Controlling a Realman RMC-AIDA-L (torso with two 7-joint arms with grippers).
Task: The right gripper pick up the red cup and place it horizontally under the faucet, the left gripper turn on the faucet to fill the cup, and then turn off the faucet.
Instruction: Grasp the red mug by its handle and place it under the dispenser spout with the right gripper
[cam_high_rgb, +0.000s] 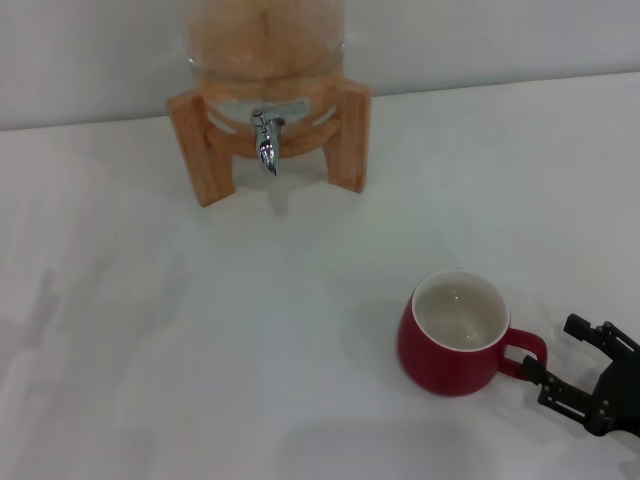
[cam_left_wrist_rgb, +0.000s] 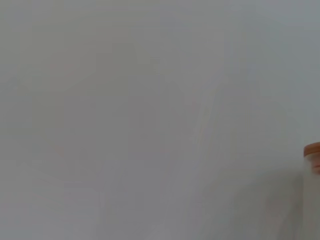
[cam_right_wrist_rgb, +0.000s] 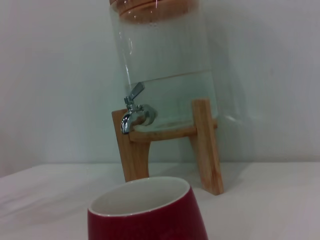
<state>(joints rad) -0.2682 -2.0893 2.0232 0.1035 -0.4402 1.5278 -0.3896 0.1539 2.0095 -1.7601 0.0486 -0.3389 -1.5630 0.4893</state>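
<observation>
Head view puts the right pincer low on the counter, its fingers spread and straddling the handle of the red cup without clamping it. That cup stands upright, well apart from the faucet on its wooden stand. Closing squarely on the handle (not its tip) should prevent swinging. No left pincer shows.

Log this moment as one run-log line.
right gripper: open, at the red cup handle, not gripping | cup: upright on table, away from faucet | left gripper: not in view | fill: not started
</observation>
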